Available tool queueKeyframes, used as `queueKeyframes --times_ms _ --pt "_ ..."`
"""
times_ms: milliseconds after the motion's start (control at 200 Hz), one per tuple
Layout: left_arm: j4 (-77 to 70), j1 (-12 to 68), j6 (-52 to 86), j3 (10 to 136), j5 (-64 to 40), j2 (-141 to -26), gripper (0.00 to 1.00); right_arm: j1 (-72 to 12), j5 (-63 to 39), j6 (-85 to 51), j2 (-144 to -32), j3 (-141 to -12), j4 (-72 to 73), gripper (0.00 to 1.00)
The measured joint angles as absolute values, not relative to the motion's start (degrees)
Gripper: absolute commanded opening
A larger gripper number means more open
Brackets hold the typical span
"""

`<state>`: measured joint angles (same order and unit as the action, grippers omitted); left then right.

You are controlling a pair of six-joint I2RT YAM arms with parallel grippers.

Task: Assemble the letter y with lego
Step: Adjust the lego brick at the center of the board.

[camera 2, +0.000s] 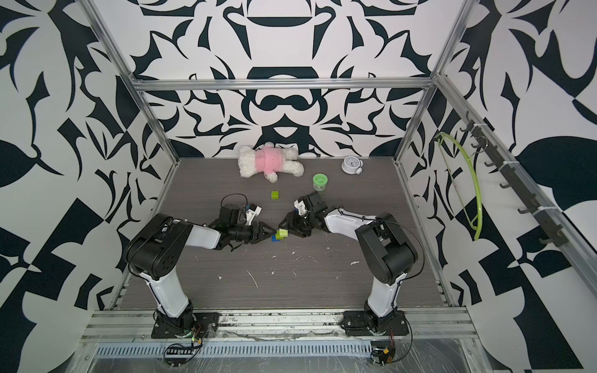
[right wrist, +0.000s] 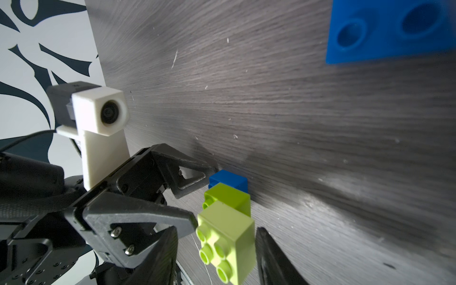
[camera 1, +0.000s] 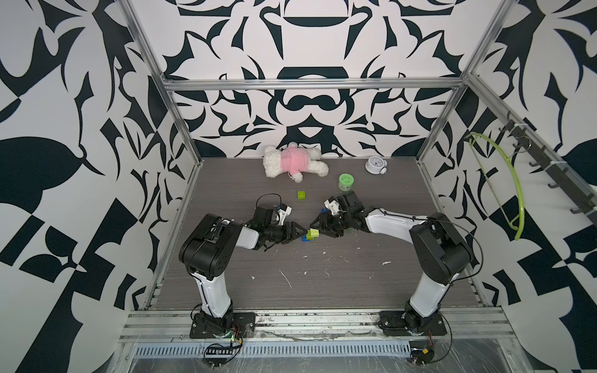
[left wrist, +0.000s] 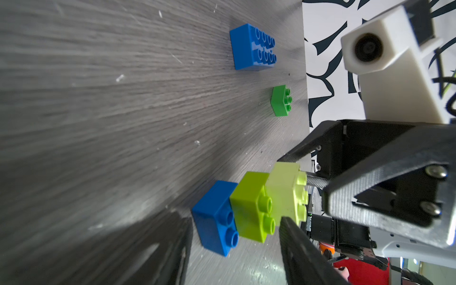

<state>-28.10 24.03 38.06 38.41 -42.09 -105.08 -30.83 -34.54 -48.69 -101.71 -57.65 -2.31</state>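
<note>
Brick stack (camera 1: 310, 234) (blue, lime, pale yellow) on surface (camera 1: 323, 274). Right pincer (right wrist: 217, 237) open around pale yellow brick (left wrist: 283, 190); left pincer (left wrist: 235, 220) apart.

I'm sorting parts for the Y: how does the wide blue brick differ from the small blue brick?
The wide blue brick is longer, with eight bare studs in two rows; the small blue brick shows only two. The wide one stands alone on the table; the small one carries a lime brick, with a pale yellow brick stepped above. Both are the same blue, studs up.
</note>
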Motion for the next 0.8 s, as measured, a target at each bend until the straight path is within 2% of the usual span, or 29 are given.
queueKeyframes --times_ms 385,800 --pt "-26.5 25.0 37.4 39.9 -42.1 -105.8 0.64 -30.9 -34.8 -49.3 -101.7 -57.6 -1.9 0.53" --pt "-22.6 25.5 34.5 41.8 -41.4 -106.4 0.58 -31.0 -34.9 -49.4 -101.7 -57.2 -1.8 0.54"
